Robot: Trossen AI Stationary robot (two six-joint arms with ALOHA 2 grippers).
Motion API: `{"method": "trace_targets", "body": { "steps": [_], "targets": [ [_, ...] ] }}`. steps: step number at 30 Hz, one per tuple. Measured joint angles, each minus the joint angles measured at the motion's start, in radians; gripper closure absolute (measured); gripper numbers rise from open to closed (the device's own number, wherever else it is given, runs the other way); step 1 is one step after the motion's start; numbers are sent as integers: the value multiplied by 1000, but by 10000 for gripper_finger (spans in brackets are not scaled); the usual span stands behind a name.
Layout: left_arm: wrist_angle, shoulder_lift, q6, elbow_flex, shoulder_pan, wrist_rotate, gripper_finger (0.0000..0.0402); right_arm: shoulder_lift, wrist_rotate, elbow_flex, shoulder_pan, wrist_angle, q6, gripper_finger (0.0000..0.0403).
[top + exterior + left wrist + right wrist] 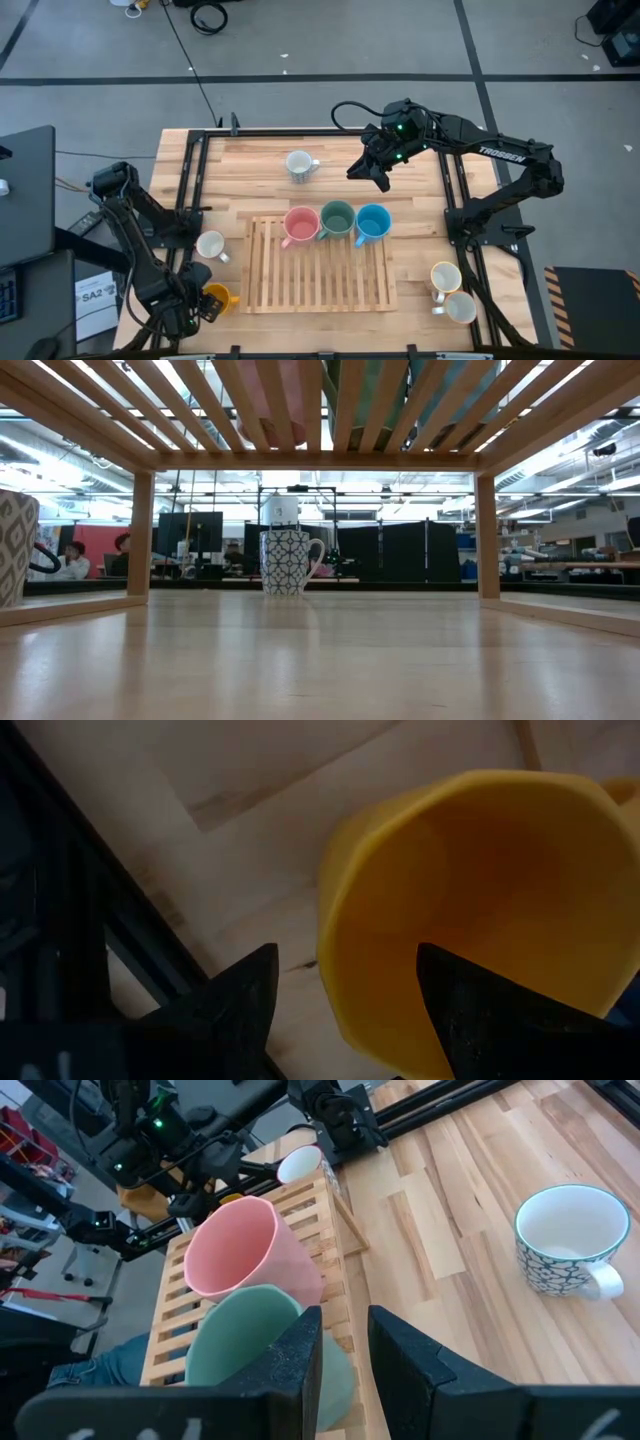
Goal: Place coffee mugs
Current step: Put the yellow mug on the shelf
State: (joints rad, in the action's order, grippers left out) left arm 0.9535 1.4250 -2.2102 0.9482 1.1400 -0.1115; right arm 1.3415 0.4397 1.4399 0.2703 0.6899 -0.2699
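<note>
One orange mug sits at the table's near left corner, its wall between our left gripper's spread jaws, one finger inside. We should close squarely before lifting. Our right gripper, jaws narrowly parted and empty, hovers above the green mug.

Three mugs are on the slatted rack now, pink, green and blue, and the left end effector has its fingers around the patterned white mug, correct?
Not quite. The pink mug, green mug and blue mug are on the slatted rack, but the left end effector straddles the rim of the orange mug, as the left wrist view shows. The patterned white mug stands alone farther back on the table.
</note>
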Motion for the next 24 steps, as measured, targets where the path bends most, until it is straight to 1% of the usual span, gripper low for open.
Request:
{"method": "trace_targets", "body": {
  "steps": [8, 12, 17, 24],
  "targets": [
    [3, 0, -1, 0, 0, 0, 158, 0, 0, 0, 0, 0, 0, 313],
    [3, 16, -7, 0, 0, 1, 175, 0, 0, 0, 0, 0, 0, 313],
    [2, 30, -9, 0, 0, 1, 221, 0, 0, 0, 0, 0, 0, 313],
    [2, 30, -5, 0, -5, 18, 306, 0, 0, 0, 0, 0, 0, 313]
  ]
}}
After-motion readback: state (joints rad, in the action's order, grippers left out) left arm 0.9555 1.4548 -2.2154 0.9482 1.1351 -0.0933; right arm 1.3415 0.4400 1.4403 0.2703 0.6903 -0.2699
